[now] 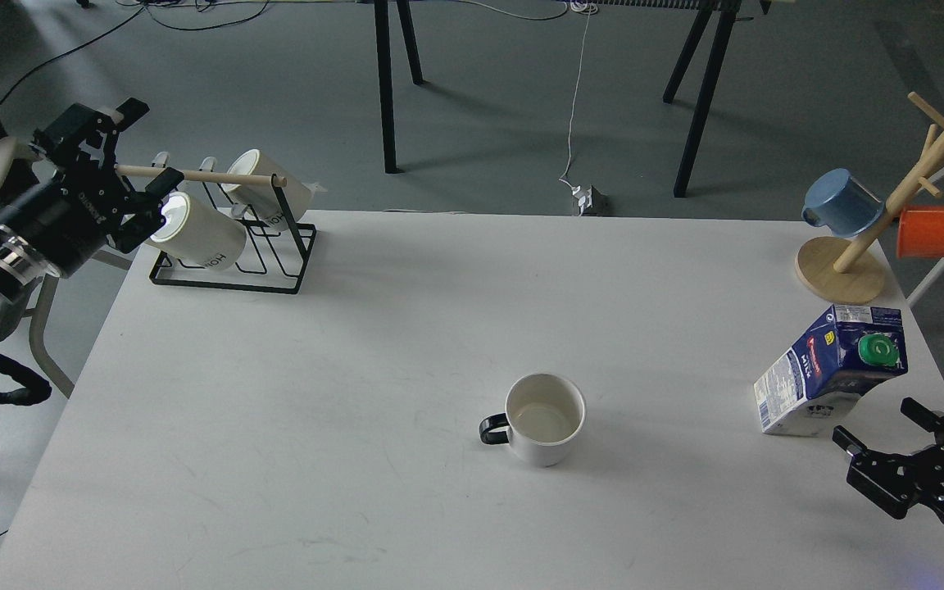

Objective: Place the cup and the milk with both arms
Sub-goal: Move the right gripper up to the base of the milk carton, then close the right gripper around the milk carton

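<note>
The cup stands upright near the middle of the counter, a little toward the near edge, its black handle pointing to the left edge and nothing visible inside. The milk stands close to the right edge, green cap facing up toward the head view, carton leaning somewhat in this view. The right hand hovers just near-side of the milk, fingers spread wide and empty, apart from the carton. The left hand is off the far-left corner, held up beside the wire mug rack; its fingers look parted with the rack's wooden bar showing between them, though the angle makes the depth hard to confirm. As I judge it, the step in hand is the reach: the right hand should square up to the carton's flat sides and close low on the body, since a pinch near the gable would tip it. The left hand has far to travel and should come in on the handle-free side of the cup. The lettered white mugs on the rack sit close to the left hand and could be knocked on the way out; the wooden mug tree with its blue cup and orange cup stands beyond the milk at the far-right corner, clear of the right hand's path.
</note>
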`<action>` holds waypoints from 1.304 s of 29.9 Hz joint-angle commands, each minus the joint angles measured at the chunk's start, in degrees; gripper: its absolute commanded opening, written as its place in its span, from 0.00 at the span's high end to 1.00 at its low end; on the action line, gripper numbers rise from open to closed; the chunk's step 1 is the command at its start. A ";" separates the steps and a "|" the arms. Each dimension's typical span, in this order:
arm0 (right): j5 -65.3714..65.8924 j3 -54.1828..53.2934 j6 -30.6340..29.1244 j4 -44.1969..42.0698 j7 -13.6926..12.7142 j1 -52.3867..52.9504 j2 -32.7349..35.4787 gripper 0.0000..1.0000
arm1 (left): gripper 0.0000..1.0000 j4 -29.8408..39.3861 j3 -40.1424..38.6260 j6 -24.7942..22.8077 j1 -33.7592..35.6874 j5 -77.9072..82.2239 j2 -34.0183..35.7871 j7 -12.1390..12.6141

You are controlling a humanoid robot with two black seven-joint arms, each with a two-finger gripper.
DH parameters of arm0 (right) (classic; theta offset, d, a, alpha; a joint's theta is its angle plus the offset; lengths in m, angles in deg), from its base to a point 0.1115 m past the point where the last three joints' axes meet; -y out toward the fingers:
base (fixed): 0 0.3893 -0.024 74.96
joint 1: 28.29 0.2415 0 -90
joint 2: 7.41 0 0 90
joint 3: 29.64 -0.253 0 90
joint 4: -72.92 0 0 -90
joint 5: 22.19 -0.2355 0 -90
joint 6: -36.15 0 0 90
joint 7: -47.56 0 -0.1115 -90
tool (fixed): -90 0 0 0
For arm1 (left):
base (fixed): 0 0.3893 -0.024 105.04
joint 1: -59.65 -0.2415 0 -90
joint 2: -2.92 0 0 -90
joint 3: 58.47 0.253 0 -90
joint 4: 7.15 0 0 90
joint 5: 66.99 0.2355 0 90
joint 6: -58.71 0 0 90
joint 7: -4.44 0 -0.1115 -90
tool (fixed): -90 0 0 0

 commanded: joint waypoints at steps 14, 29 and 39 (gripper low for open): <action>4.98 0.03 0.00 -3.47 0.04 4.50 -4.83 0.01 | 0.01 -0.70 0.00 0.00 -0.91 -0.01 0.11 0.00; 7.53 0.03 0.00 -5.58 0.30 6.43 -8.26 0.01 | 0.01 -0.79 0.00 0.00 -1.79 -0.01 -0.06 0.00; 8.76 0.03 0.00 -6.11 0.39 7.84 -9.84 0.01 | 0.01 -1.14 0.00 0.00 -2.14 -0.01 -0.06 0.00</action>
